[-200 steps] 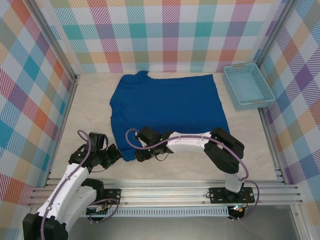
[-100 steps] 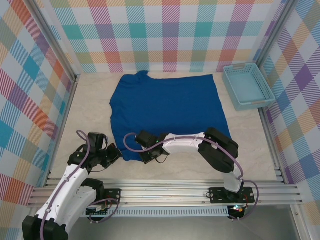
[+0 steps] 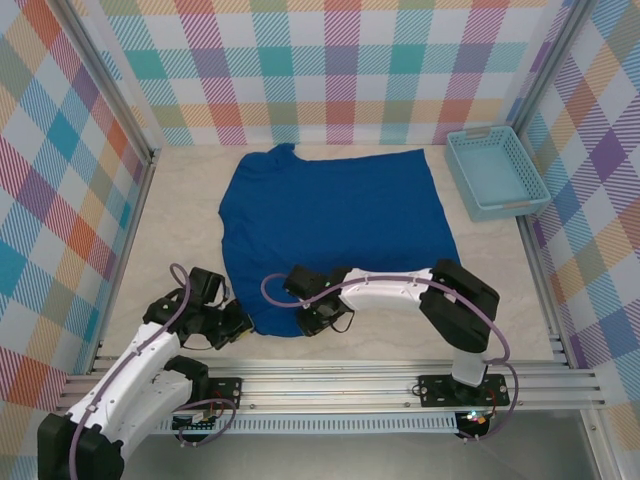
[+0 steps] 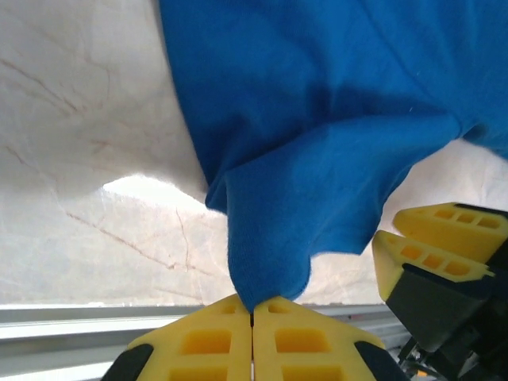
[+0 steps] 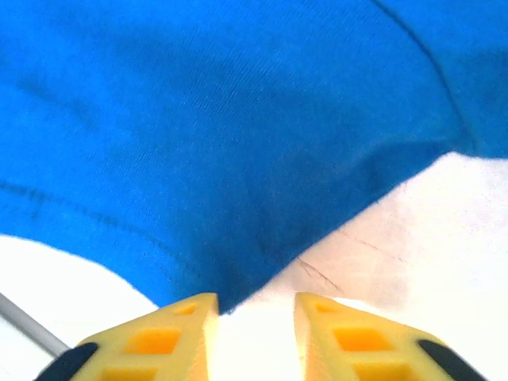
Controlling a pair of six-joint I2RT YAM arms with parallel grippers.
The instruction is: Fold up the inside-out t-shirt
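Note:
The royal-blue inside-out t-shirt (image 3: 335, 215) lies spread flat on the marble table, its neck at the far left. My left gripper (image 3: 243, 322) is at the shirt's near-left corner. In the left wrist view it (image 4: 252, 311) is shut on the tip of that corner of the cloth (image 4: 317, 119), which rises a little off the table. My right gripper (image 3: 312, 322) is just to its right at the near hem. In the right wrist view it (image 5: 255, 309) stands open, with a point of the hem (image 5: 238, 119) touching its left finger and bare table between the jaws.
A light-blue lattice basket (image 3: 495, 172) sits at the far right of the table. The aluminium rail (image 3: 330, 385) runs along the near edge, close behind both grippers. Plaid walls enclose the table on three sides. The right gripper's yellow fingers (image 4: 432, 254) are close beside the left gripper.
Both grippers have shifted a little nearer and to the right along the near hem. The shirt's near-left corner has been drawn towards the rail.

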